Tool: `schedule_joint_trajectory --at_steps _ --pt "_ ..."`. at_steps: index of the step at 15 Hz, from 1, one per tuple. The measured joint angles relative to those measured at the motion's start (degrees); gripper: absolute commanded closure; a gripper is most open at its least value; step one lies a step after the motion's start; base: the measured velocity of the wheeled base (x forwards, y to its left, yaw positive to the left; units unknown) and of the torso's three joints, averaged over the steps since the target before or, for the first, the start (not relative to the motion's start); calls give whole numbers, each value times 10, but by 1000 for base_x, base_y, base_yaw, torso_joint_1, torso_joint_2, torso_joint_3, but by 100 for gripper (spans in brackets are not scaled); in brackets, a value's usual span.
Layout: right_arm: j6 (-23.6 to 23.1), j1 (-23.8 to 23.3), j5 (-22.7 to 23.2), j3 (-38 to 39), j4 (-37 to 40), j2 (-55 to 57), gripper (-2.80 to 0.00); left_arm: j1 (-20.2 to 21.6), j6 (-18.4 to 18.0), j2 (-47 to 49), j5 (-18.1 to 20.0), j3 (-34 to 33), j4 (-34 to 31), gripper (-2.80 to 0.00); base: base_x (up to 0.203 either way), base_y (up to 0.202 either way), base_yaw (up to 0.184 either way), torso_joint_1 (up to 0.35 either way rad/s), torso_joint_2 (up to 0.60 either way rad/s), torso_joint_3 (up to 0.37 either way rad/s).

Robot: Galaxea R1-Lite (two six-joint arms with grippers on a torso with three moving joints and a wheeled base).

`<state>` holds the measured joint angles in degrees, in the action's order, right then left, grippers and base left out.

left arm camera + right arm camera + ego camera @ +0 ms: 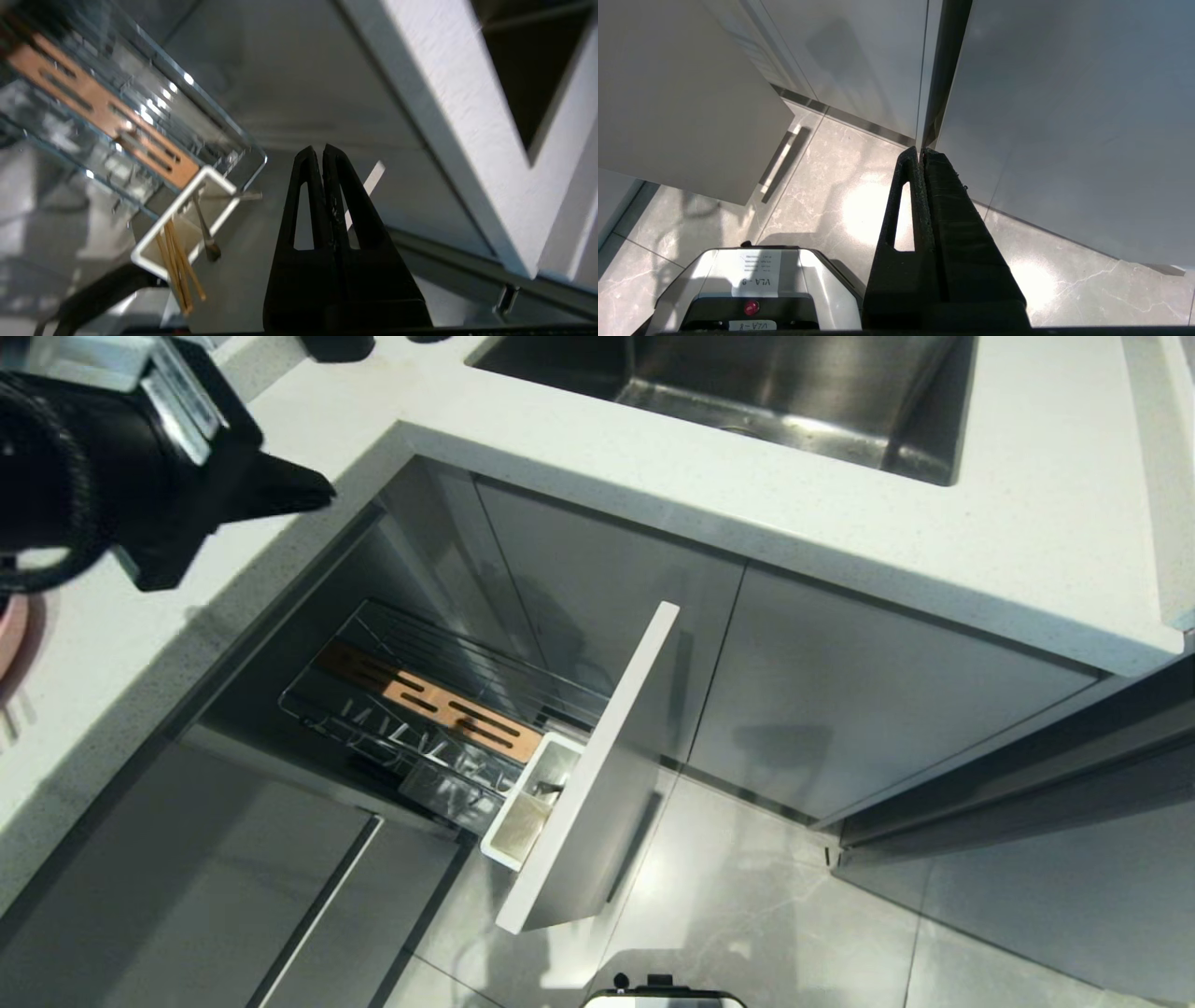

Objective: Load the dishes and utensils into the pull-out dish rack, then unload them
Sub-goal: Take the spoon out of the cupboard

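Left gripper (322, 151) closed, empty, well away from utensil cup (205, 179); chopsticks (177, 261) in cup look light, thin, slippery: pinch protruding upper ends.

White label on robot base (755, 273) reads "VLA - 8", shown upside down. Smaller strip below repeats it. Fine print above is unreadable.

Pink plate (9, 635) cut off at left edge; left wrist view blurred
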<state>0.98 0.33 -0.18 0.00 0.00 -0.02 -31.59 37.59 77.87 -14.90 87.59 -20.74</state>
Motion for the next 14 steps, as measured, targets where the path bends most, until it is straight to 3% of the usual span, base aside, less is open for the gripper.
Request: schedule_joint_trajectory --at_steps 4,10,14 --pt "0 0 0 0 0 0 0 -35 6 50 -5 -6 -29 0 0 0 0 0 0 0" --pt "0 0 0 0 0 0 0 -100 -2 121 -5 -6 -157 0 0 0 0 0 0 0" --pt "0 0 0 0 0 0 0 -128 -5 157 -1 -16 -169 0 0 0 0 0 0 0"
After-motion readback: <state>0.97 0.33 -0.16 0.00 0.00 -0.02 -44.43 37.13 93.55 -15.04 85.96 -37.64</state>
